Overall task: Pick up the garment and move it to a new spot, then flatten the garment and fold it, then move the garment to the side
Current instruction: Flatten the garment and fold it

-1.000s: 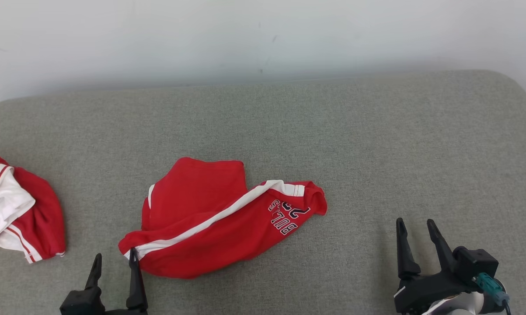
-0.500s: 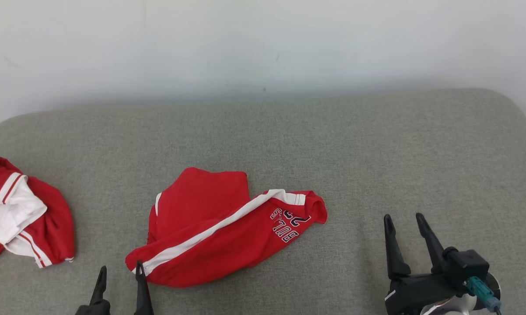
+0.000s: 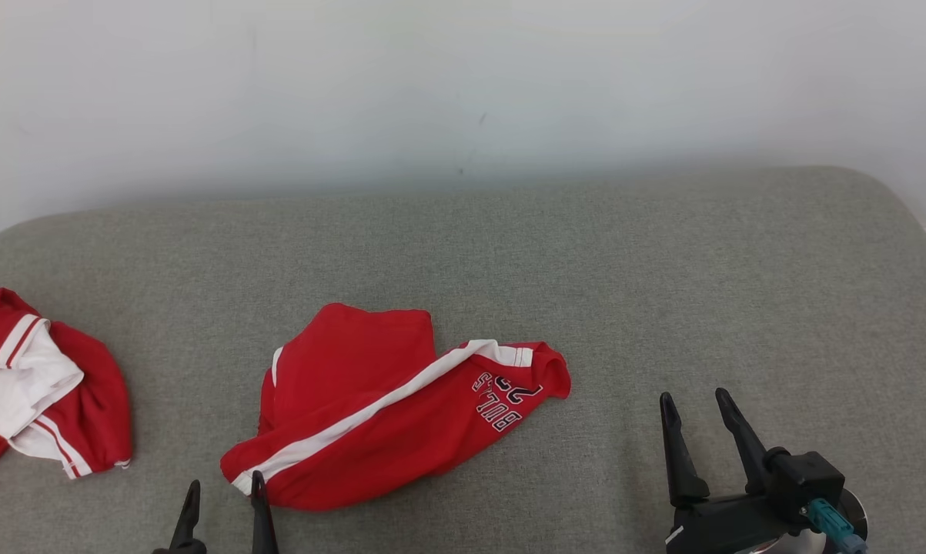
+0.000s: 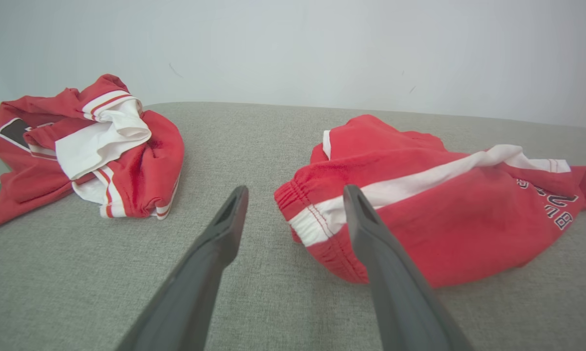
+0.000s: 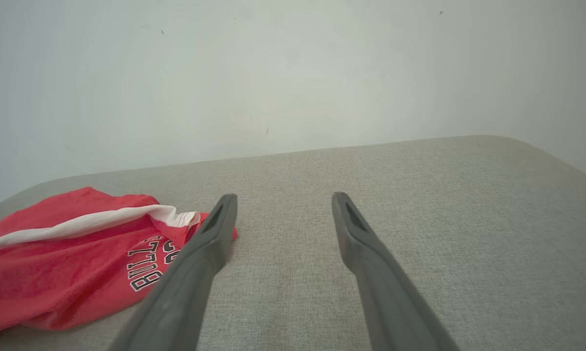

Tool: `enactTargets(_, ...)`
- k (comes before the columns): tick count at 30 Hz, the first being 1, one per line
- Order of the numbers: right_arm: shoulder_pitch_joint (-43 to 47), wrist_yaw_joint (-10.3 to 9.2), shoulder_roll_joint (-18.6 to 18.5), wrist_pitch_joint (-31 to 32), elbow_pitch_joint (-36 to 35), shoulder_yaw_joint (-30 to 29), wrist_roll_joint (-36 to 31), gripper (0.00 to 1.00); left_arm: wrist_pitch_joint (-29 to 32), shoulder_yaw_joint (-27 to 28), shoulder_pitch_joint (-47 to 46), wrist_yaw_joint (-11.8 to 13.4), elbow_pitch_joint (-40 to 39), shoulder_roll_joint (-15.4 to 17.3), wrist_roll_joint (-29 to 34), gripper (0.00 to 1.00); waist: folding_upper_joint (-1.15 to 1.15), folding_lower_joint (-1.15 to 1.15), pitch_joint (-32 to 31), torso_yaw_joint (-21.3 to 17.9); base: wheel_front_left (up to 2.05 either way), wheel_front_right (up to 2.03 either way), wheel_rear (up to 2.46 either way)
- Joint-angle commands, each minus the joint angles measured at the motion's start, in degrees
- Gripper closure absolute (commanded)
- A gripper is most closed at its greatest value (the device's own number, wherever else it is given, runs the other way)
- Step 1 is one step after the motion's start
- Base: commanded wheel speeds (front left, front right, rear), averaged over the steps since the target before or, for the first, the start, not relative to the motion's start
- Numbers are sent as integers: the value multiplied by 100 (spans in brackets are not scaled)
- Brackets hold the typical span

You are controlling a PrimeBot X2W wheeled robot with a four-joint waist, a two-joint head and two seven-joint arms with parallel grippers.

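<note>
The red shorts (image 3: 386,415) lie left of middle on the grey cushion (image 3: 663,269). Their long axis slants from the waistband, just beside the left tool (image 3: 225,482), away to the printed leg hem on the right. Another red-and-white garment (image 3: 47,400) sits well apart, further left. Both tools are spread and empty. The right tool (image 3: 693,395) has edged nearer the shorts.

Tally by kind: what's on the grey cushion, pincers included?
Red-and-white fabric garments: 2, the red shorts with white side stripe and BULLS print and the crumpled red-and-white garment at left
Dark two-fingered pincers: 2, left pincer and right pincer, both open
Total: 4
</note>
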Motion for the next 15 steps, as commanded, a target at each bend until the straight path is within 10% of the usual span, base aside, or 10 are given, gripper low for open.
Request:
enactTargets(1, 80, -11, 18, -2, -25, 13, -35, 0, -19, -11, 50, 20, -31, 0, 40, 0, 0, 0, 8, 10, 0, 0, 0)
enactTargets(15, -330, -11, -56, -3, 135, 369, 154, 0, -19, -249, -210, -83, -84, 0, -292, 0, 0, 0, 409, 216, 0, 0, 0)
